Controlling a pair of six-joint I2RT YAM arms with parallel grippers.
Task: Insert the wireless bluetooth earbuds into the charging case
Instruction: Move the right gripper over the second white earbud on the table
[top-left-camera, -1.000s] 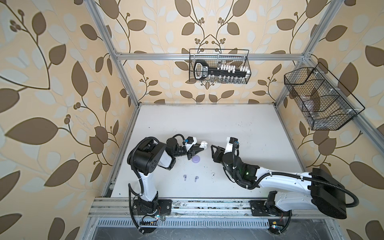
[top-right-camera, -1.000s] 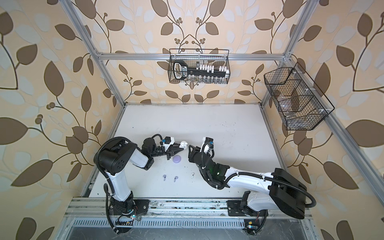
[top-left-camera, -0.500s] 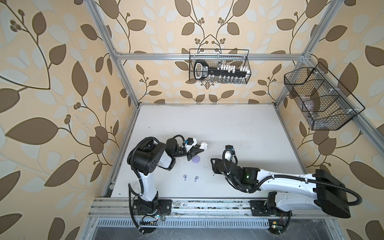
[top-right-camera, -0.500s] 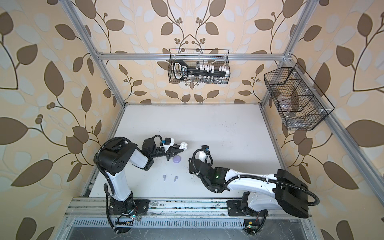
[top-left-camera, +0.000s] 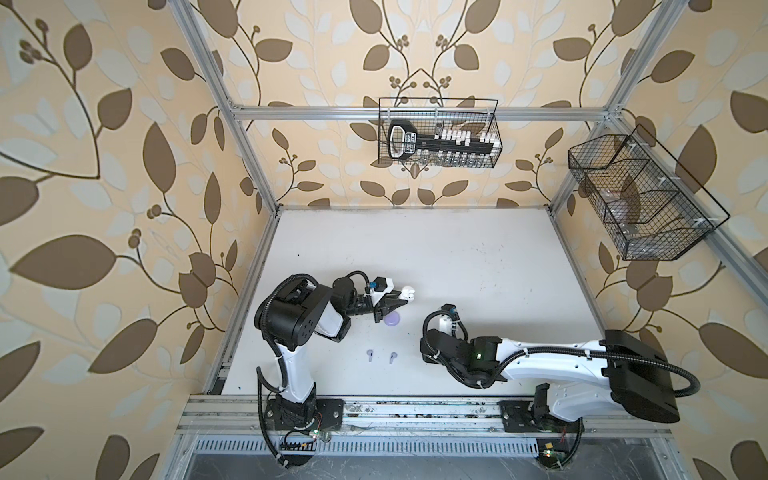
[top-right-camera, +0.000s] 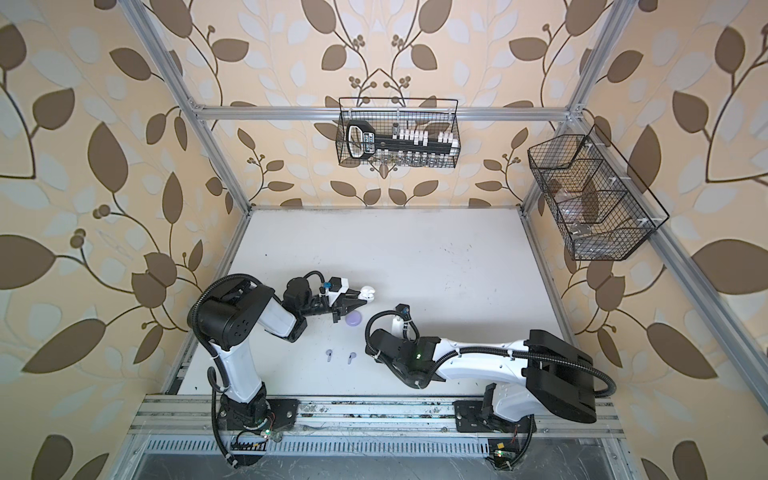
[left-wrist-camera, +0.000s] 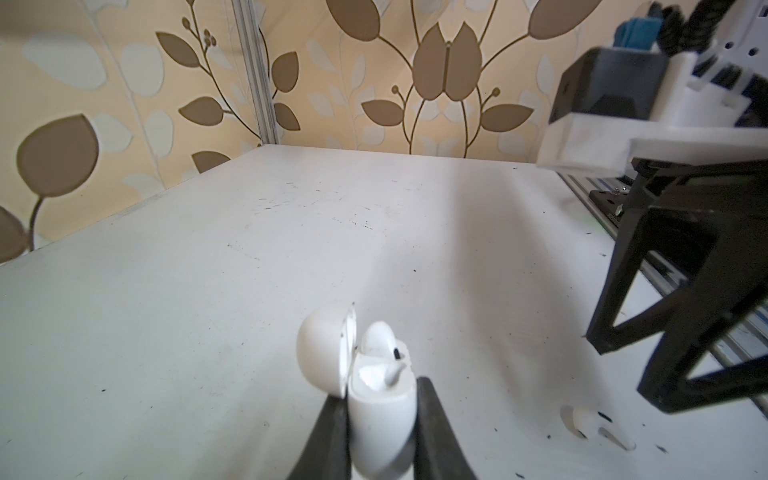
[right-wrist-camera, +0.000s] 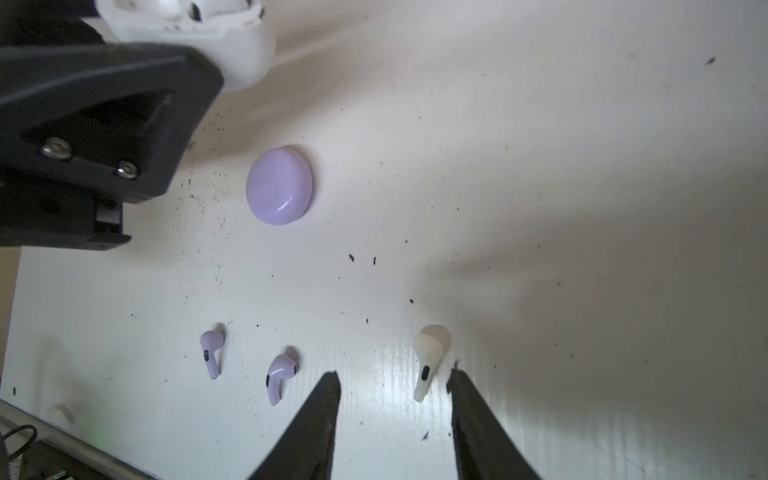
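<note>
low over table (right-wrist-camera: 582, 166), right gripper (right-wrist-camera: 394, 374) has dropped from case (left-wrist-camera: 374, 419) to white bud (right-wrist-camera: 428, 365), jaws part-open astride it; left gripper (left-wrist-camera: 378, 390) clamps open case, first bud (left-wrist-camera: 380, 345) seated; second pick next.

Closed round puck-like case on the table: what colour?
The closed round case is pale lavender, clearest in the right wrist view.

Both arms same build: left black-and-white jointed arm (top-left-camera: 299, 324), right black-and-white jointed arm (top-left-camera: 552, 368). White link shells, black joint housings. Black corrugated cable conduit (top-left-camera: 693, 376) loops off each. Small green status LED (top-left-camera: 478, 355) on the right forearm, blue connector block (top-left-camera: 372, 285) at the left wrist. left gripper (left-wrist-camera: 380, 399): black open-triangle fingers (right-wrist-camera: 124, 70), two silver screws (right-wrist-camera: 56, 148). right gripper (right-wrist-camera: 392, 378): matte black tapered fingers (right-wrist-camera: 322, 415). Black base plates (top-left-camera: 330, 409) at 7 and 5 o'clock in both top views.
</note>
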